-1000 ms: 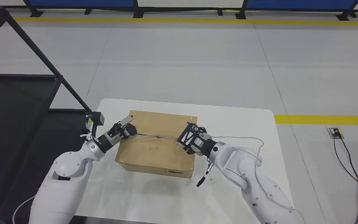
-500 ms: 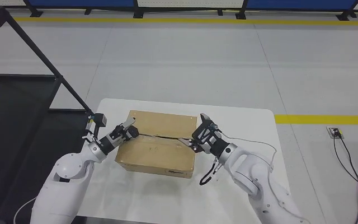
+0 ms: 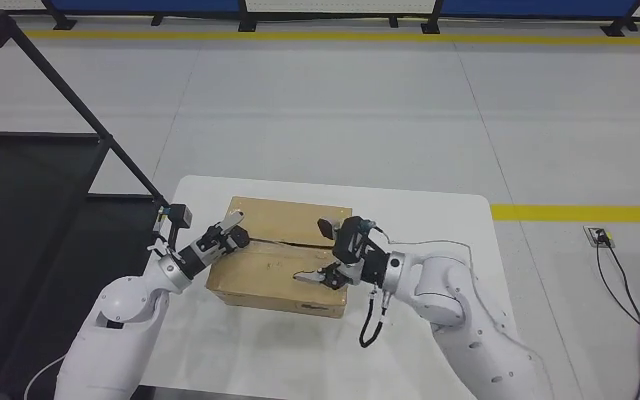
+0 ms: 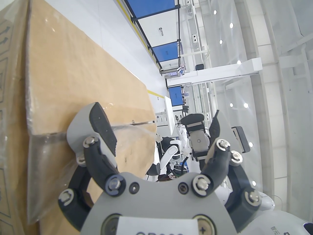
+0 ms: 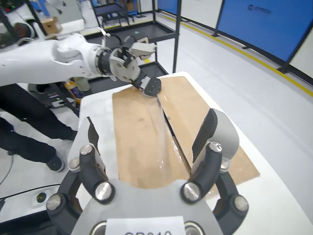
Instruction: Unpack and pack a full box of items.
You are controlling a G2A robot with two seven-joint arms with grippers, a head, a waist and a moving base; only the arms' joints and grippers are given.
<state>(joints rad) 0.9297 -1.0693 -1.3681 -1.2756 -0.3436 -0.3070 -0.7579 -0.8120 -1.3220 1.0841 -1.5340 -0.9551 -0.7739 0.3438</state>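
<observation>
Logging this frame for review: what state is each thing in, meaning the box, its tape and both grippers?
box: upright, top flaps closed.
tape: clear, wrinkled, lying along the flap seam.
left gripper: open, one finger at the seam's end.
right gripper: open, above the box's other end, holding nothing.

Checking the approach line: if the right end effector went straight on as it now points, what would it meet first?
Probably the left gripper, across the top of the brown cardboard box; the right end effector points about level over it, though its height is unclear.
</observation>
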